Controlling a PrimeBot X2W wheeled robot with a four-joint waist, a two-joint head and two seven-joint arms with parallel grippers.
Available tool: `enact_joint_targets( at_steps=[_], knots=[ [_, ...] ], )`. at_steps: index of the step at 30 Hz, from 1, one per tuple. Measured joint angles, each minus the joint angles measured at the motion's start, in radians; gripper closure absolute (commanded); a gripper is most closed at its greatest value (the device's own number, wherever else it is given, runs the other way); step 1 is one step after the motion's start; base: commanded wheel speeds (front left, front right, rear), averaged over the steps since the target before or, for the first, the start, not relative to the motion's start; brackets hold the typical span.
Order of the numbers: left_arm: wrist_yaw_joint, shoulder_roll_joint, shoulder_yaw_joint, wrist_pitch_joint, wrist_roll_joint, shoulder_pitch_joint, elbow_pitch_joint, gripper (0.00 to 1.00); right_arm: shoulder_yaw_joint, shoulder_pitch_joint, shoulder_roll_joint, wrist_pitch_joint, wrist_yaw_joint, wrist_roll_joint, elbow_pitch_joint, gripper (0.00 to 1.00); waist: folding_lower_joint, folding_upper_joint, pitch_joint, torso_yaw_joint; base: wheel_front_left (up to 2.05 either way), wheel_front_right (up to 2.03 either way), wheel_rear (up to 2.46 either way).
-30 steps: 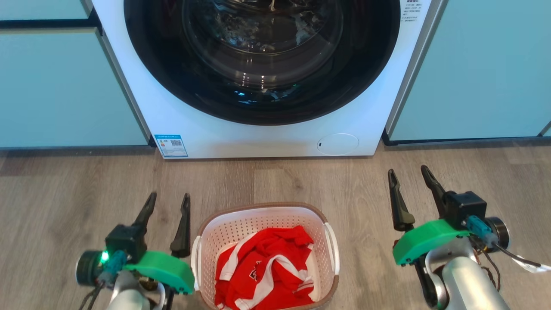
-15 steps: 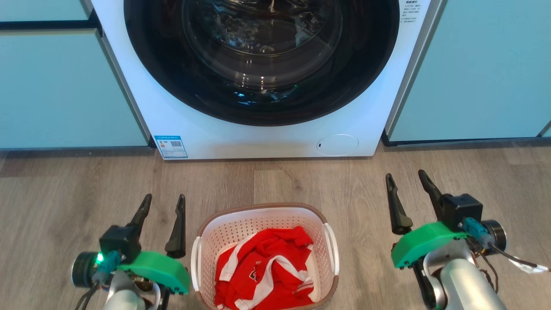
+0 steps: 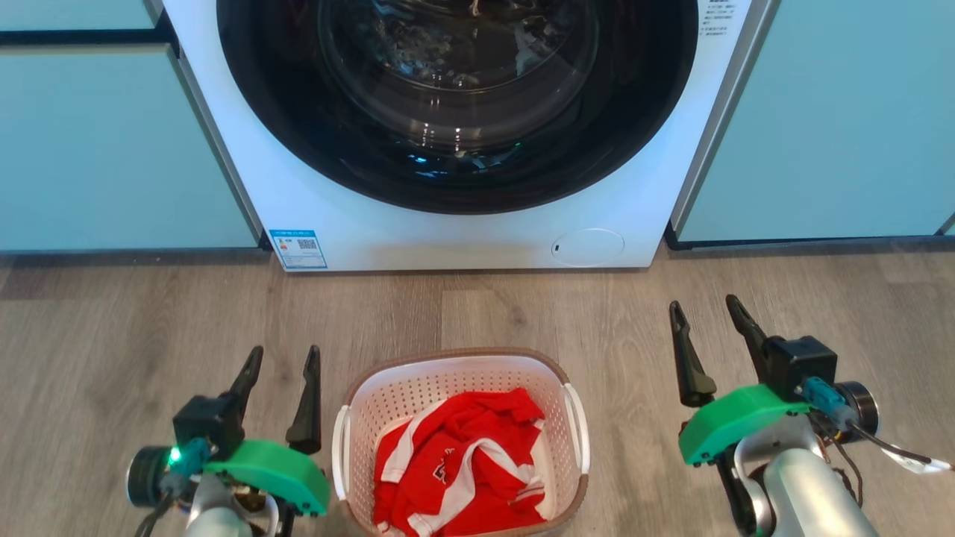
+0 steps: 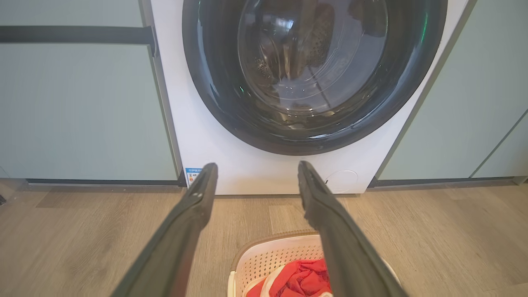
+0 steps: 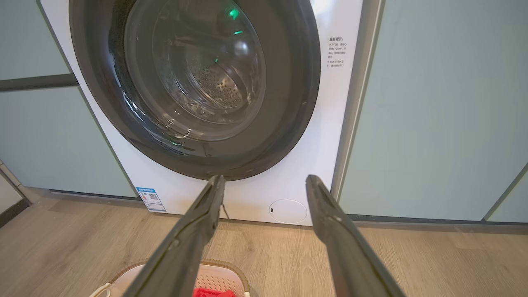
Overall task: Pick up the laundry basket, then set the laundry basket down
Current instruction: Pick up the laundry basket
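Between the left jaws and right jaws sits the laundry basket [image 3: 448, 384], a side handle [image 3: 583, 432] toward each. Both pairs gape wide and empty, seemingly poised to grip there.

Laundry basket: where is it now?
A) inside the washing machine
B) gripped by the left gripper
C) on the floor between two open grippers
C: the laundry basket rests on the floor, with the left gripper and right gripper open on either side, neither closed on it.

Open floor [image 3: 522, 313] both sides of laundry basket [image 3: 418, 388], washing machine [image 3: 418, 242] and cabinets [image 3: 97, 149] blocking beyond
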Motion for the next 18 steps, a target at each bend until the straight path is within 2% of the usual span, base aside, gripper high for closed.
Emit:
enact_joint_targets(
  at_steps=[7, 18],
  knots=[
    [0.015, 0.0, -0.002, 0.0, -0.006, -0.019, 0.111, 0.0, 0.0, -0.015, 0.0, 0.0, 0.0, -0.031, 0.059, 0.0, 0.0, 0.0, 0.054, 0.0, 0.0, 0.0, 0.0],
    [-0.015, -0.003, -0.013, 0.0, 0.03, -0.253, 0.402, 0.0, 0.031, -0.226, -0.003, 0.017, 0.0, -0.039, 0.271, 0.0, 0.0002, 0.0, 0.253, 0.015, 0.0, 0.0, 0.0]
  ],
)
